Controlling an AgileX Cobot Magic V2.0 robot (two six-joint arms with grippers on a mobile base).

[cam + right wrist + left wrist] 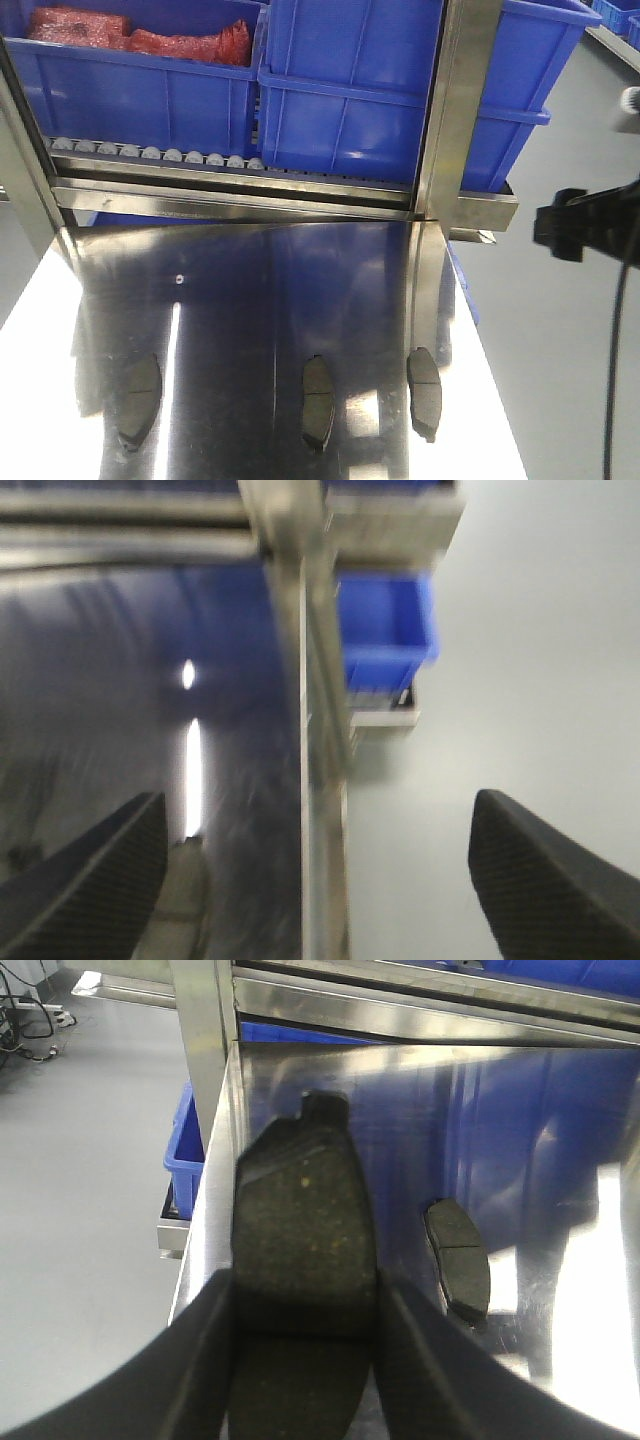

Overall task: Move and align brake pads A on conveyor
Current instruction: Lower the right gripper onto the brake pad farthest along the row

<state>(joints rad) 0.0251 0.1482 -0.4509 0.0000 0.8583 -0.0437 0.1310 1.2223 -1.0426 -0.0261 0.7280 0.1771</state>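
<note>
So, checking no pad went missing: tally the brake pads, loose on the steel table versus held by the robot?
Grey curved brake pads lying loose on the shiny steel table: 3
Grey curved brake pad gripped between the black left fingers: 1
Total: 4, if the gripped pad, seen only in the left wrist view, is none of those three.

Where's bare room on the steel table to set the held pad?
Free: the back stretch of steel table, from rack rail to the left pad, middle pad and right pad; also between left and middle. Crowded: middle to right, near the right edge.
</note>
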